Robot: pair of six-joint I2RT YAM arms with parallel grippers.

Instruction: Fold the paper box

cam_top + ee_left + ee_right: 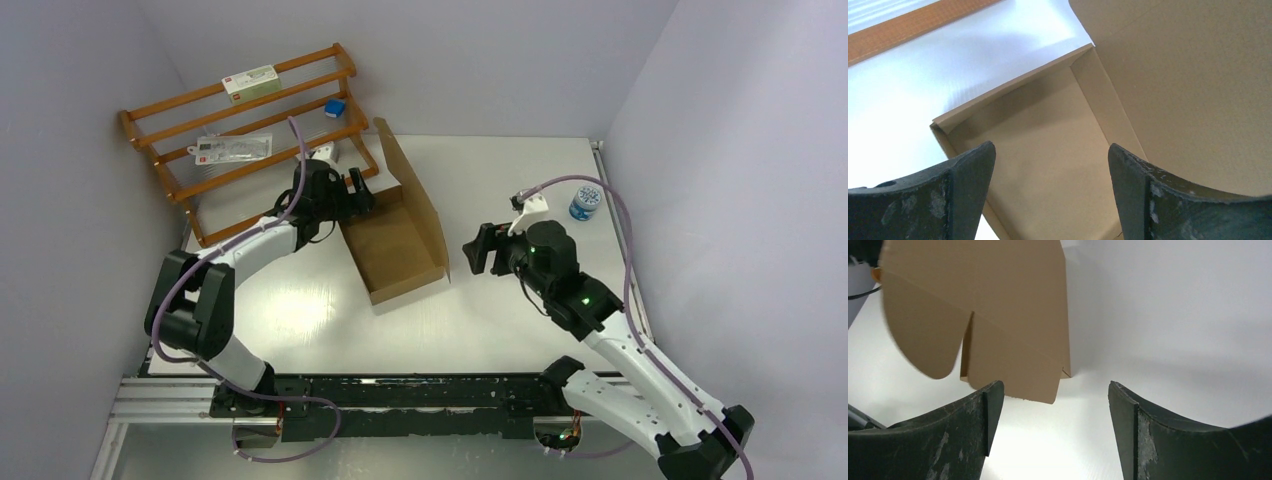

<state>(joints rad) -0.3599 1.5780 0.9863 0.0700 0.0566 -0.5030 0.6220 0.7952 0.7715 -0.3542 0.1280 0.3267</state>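
Observation:
The paper box (395, 250) is a shallow brown cardboard tray in the middle of the table, with its lid flap (412, 195) standing upright along the right side. My left gripper (362, 192) hovers at the box's far left corner, open, with the box's inside (1048, 165) showing between its fingers. To the right of the box my right gripper (478, 250) is open and holds nothing; it faces the lid's outer side (998, 315) from a short distance, with bare table between its fingers.
A wooden rack (240, 130) stands at the back left, holding packets and a small blue cube (334, 108). A blue-capped bottle (585, 201) stands at the right edge. Walls close in the table on three sides.

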